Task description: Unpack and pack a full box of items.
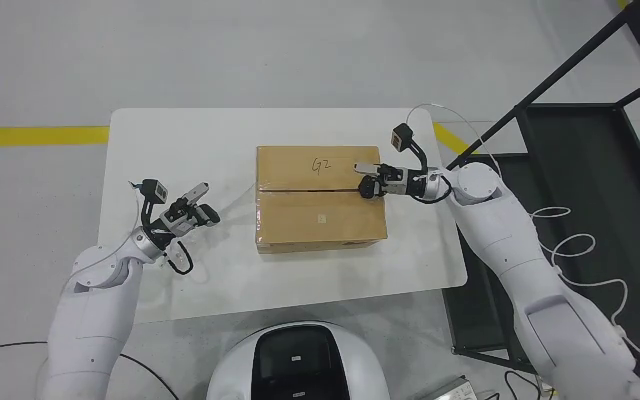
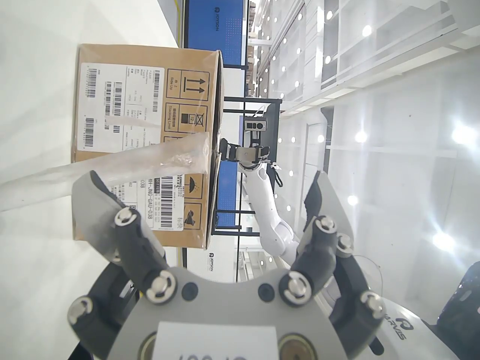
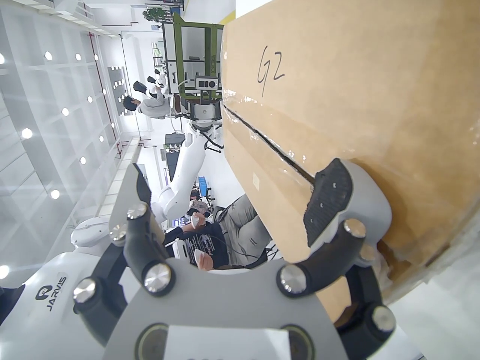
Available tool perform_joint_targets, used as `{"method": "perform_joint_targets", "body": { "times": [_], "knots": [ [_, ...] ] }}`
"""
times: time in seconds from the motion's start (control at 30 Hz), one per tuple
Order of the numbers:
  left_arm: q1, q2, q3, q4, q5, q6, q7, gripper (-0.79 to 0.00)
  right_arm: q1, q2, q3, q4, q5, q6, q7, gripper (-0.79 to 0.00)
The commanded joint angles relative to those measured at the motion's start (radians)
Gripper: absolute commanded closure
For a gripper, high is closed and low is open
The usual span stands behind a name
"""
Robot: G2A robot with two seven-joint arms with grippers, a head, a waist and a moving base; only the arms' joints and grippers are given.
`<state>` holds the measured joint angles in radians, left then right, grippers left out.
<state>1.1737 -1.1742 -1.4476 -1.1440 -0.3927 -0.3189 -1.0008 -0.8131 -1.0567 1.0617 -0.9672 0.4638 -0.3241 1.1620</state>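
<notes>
A closed cardboard box [image 1: 320,200] with a handwritten mark sits in the middle of the white table [image 1: 180,140]. Its top flaps meet at a seam [image 3: 262,140] under clear tape. My right gripper [image 1: 368,183] is open at the box's right edge, at the seam's end. One of its fingers [image 3: 330,192] rests on the box top [image 3: 337,76]; the other hangs in the air. My left gripper [image 1: 203,200] is open a short way left of the box. A loose strip of clear tape [image 2: 150,155] runs from the labelled box side [image 2: 123,114] past the left gripper [image 2: 206,185].
A black metal rack [image 1: 570,180] stands just beyond the table's right edge, behind my right arm. Bare tabletop lies left of, behind and in front of the box. A yellow line [image 1: 50,135] marks the floor at the far left.
</notes>
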Motion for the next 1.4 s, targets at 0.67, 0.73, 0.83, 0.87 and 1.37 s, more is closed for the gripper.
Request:
{"method": "perform_joint_targets", "body": {
  "times": [0.67, 0.73, 0.83, 0.87, 1.37],
  "knots": [
    [0.003, 0.000, 0.001, 0.002, 0.001, 0.005, 0.005, -0.785, 0.000, 0.000, 0.000, 0.000, 0.000, 0.000, 0.000, -0.785],
    [0.012, 0.000, 0.009, -0.005, 0.006, 0.031, 0.019, -0.785, 0.000, 0.000, 0.000, 0.000, 0.000, 0.000, 0.000, -0.785],
    [0.024, 0.002, 0.014, -0.006, 0.006, 0.056, 0.013, -0.785, 0.000, 0.000, 0.000, 0.000, 0.000, 0.000, 0.000, -0.785],
    [0.028, 0.002, 0.016, -0.006, 0.005, 0.063, 0.009, -0.785, 0.000, 0.000, 0.000, 0.000, 0.000, 0.000, 0.000, -0.785],
    [-0.063, -0.014, 0.105, 0.111, -0.010, 0.111, 0.039, -0.785, 0.000, 0.000, 0.000, 0.000, 0.000, 0.000, 0.000, -0.785]
  ]
}}
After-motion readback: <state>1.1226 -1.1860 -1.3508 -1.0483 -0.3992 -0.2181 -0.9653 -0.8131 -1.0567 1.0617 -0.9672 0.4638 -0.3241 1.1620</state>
